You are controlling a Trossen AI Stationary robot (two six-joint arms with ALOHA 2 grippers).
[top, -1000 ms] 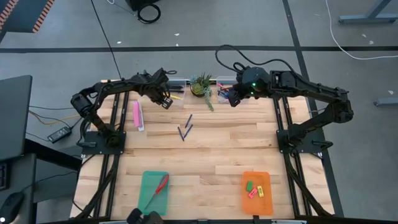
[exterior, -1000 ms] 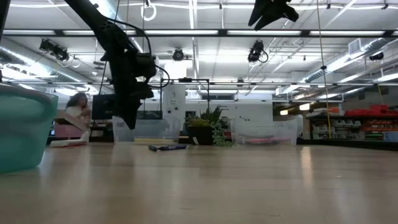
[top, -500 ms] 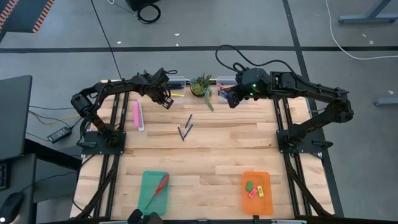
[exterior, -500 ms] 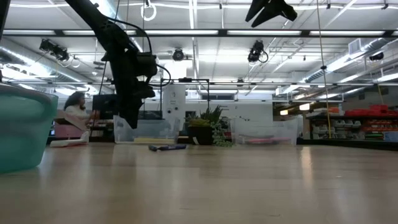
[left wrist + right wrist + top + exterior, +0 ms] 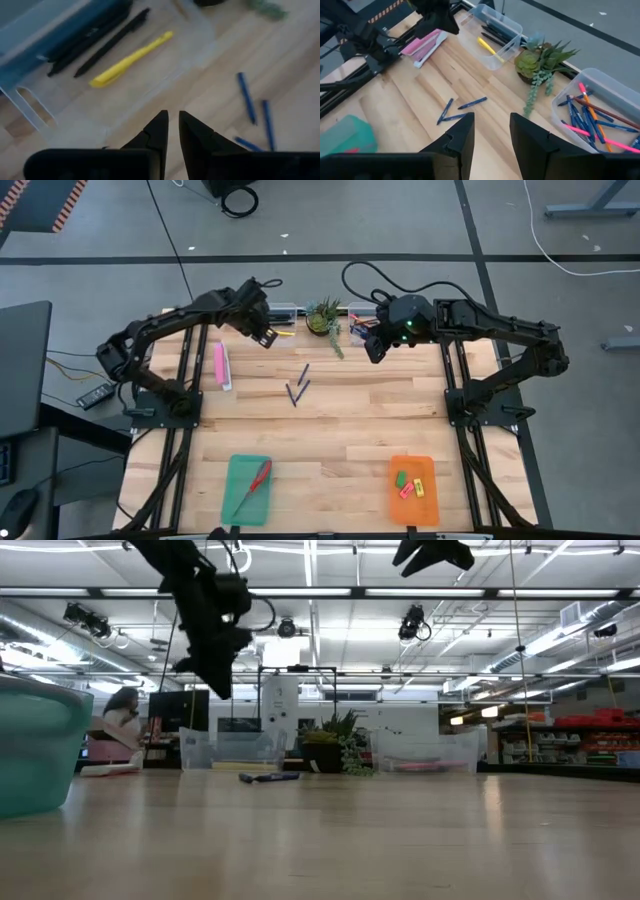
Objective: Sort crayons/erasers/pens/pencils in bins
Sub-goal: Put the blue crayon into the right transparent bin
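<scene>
Mid-table, near the far edge — three blue pens (image 5: 298, 384) loose, long axes roughly front-to-back | left gripper (image 5: 266, 336) nearer, above clear bin (image 5: 60, 100), fingers a narrow slit, empty | right gripper (image 5: 372, 347) parted, empty

The right clear tub (image 5: 600, 107) is cut off.

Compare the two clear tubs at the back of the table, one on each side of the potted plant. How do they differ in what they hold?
The left tub holds a few sticks: dark ones and one yellow pencil. The right tub is fuller, with many blue pens plus pink and orange sticks. The left gripper hangs by the left tub; the right gripper hangs by the right tub. Both are clear, rectangular, and flank the plant.
</scene>
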